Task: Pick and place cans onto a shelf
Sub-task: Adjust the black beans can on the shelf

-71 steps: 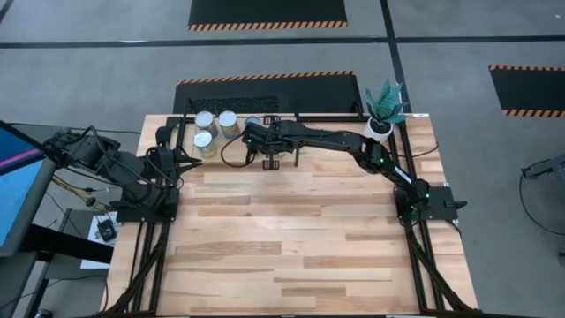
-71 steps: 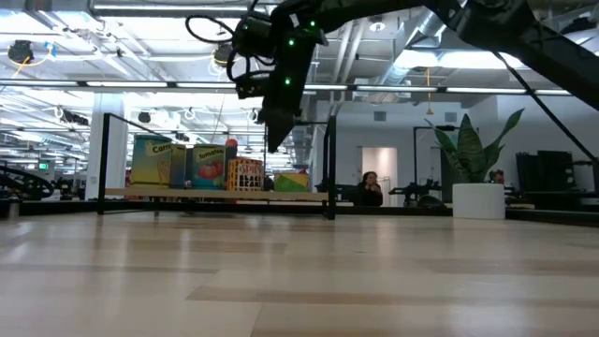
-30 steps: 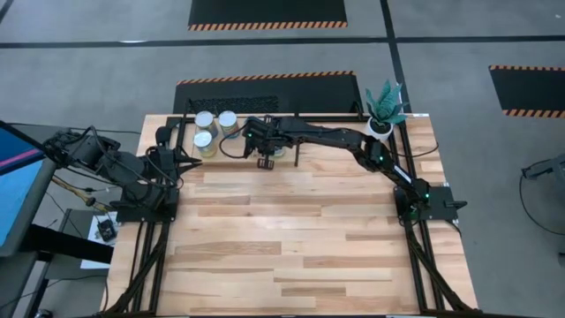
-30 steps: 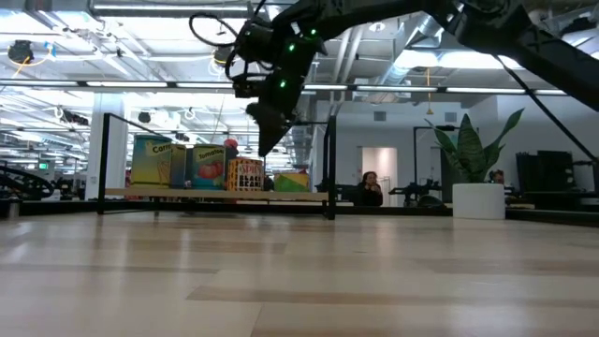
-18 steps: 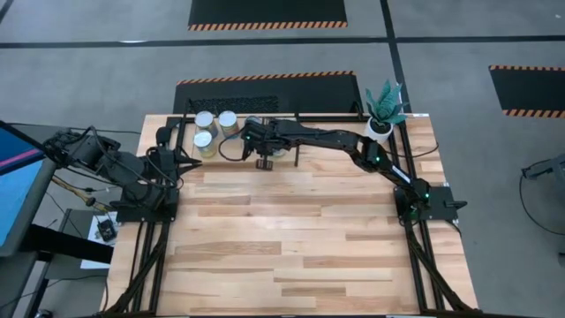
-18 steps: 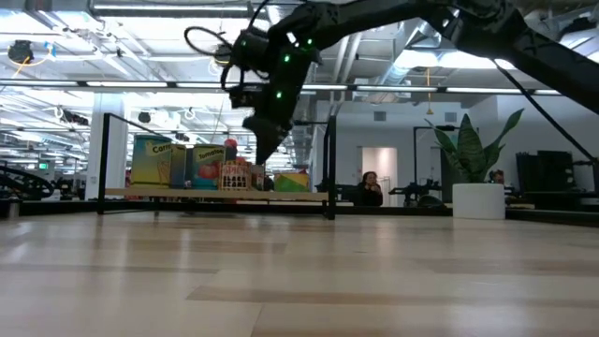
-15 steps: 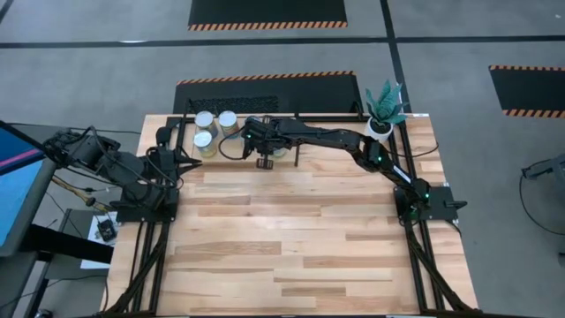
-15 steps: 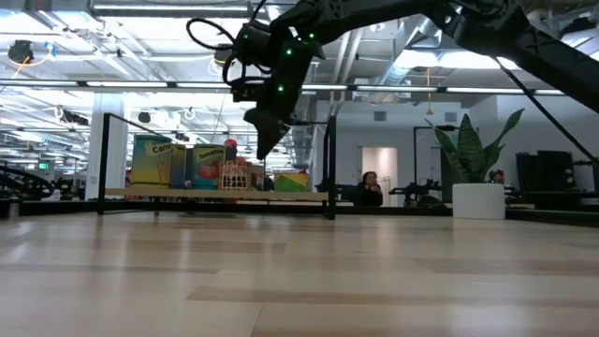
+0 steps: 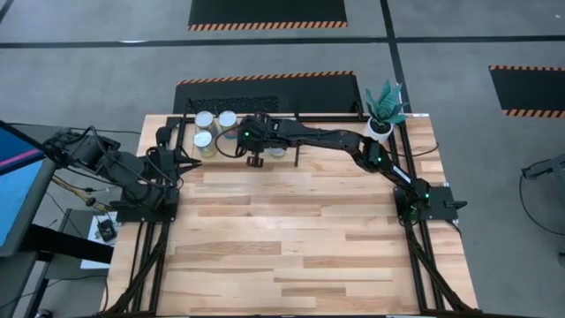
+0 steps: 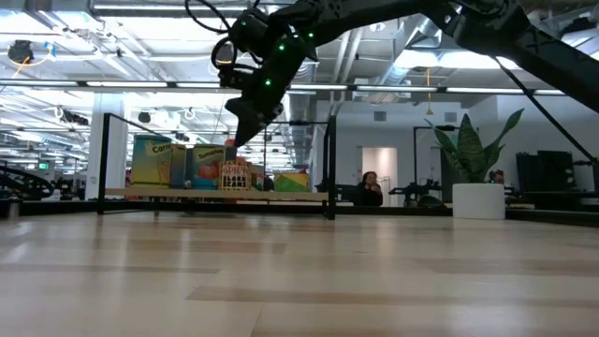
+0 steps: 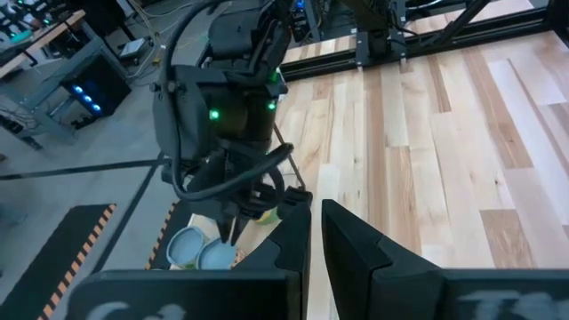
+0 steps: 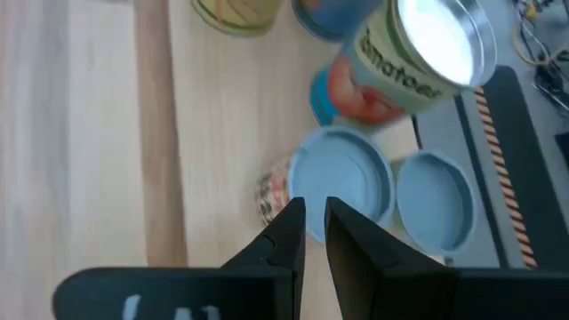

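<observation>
Several cans stand on the shelf [image 9: 183,132] at the table's far left: silver tops [image 9: 204,119] in the high view, and labelled sides [image 10: 153,161] in the low view. My right gripper [image 9: 254,160] hangs above the shelf, slanting down, with a narrow gap between its fingers [image 12: 308,222] and nothing in it. Below its tips lie a blue can top [image 12: 342,182], a second top [image 12: 433,200] and a tomato can [image 12: 413,53]. My left gripper [image 11: 316,222] waits shut at the table's left edge [image 9: 179,159].
A white pot with a green plant [image 9: 382,115] stands at the far right corner. Black rails [image 10: 329,164] frame the shelf. The right arm [image 9: 335,140] stretches across the table's far side. The plank tabletop [image 9: 291,238] spreads toward the near edge.
My right gripper has shifted toward the table's left edge above the shelf and tipped its fingers up a little, staying clear of the cans. Its finger gap looks unchanged. The orange-patterned can has shifted a little to the left; the other cans have kept their places.
</observation>
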